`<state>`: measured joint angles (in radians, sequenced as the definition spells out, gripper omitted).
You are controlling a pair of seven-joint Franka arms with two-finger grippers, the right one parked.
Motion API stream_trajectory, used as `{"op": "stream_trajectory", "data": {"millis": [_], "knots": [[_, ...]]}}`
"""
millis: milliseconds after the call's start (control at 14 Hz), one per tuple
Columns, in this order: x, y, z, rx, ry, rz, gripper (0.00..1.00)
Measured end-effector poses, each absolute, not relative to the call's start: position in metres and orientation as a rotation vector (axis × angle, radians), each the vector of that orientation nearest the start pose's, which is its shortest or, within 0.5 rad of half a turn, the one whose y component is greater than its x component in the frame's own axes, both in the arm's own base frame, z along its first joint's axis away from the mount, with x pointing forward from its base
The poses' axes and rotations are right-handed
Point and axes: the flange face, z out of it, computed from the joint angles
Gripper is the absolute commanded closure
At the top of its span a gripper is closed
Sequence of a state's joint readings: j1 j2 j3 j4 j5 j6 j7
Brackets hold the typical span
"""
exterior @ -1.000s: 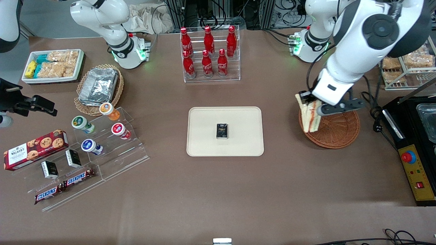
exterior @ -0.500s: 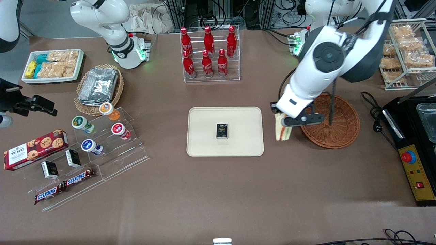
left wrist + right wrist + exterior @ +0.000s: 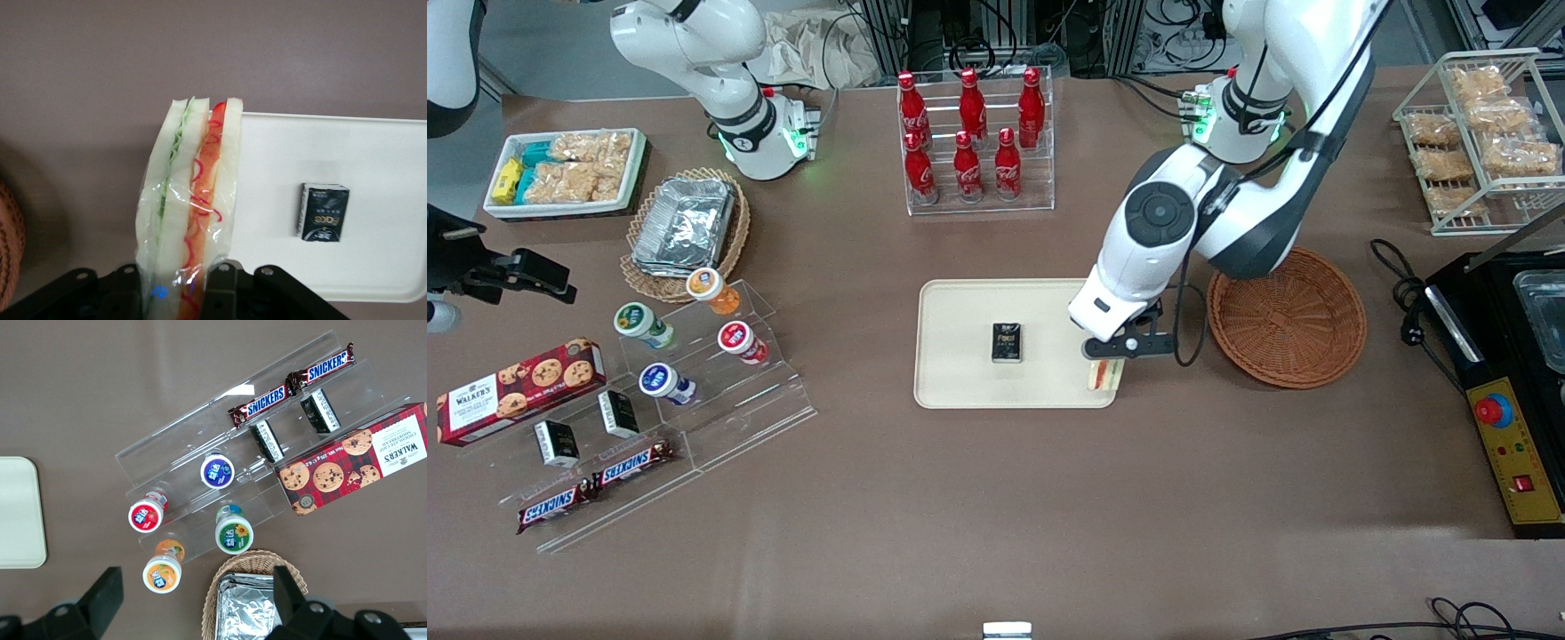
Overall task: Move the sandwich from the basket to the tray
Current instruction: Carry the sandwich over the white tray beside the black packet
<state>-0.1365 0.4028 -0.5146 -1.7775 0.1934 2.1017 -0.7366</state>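
Cream-beige tray [image 3: 960,307] as landmark: gripper [image 3: 1107,363], fingers clamped on the plastic-wrapped sandwich [image 3: 190,213], holds it above the tray's rim on the side nearest the wicker basket [image 3: 1303,324]; a small black packet [image 3: 1007,342] lies mid-tray.

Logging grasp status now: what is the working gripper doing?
Gripper: shut on the sandwich, over the tray's edge nearest the basket.

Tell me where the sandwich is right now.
The sandwich is clamped in the hand, held over the tray's edge nearest the basket, beside the small black packet lying mid-tray.
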Motion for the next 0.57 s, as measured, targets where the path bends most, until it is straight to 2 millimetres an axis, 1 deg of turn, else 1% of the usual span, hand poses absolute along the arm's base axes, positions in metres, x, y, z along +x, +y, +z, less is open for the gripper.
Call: {"op": "stream_trajectory", "data": {"millis": [214, 429, 571], "knots": [[0.526, -0.372, 0.312, -3.136, 0.034, 0.092, 1.0], [0.512, -0.385, 0.266, -3.088, 0.054, 0.112, 1.0], [0.504, -0.392, 0.245, -3.076, 0.06, 0.131, 1.0]]}}
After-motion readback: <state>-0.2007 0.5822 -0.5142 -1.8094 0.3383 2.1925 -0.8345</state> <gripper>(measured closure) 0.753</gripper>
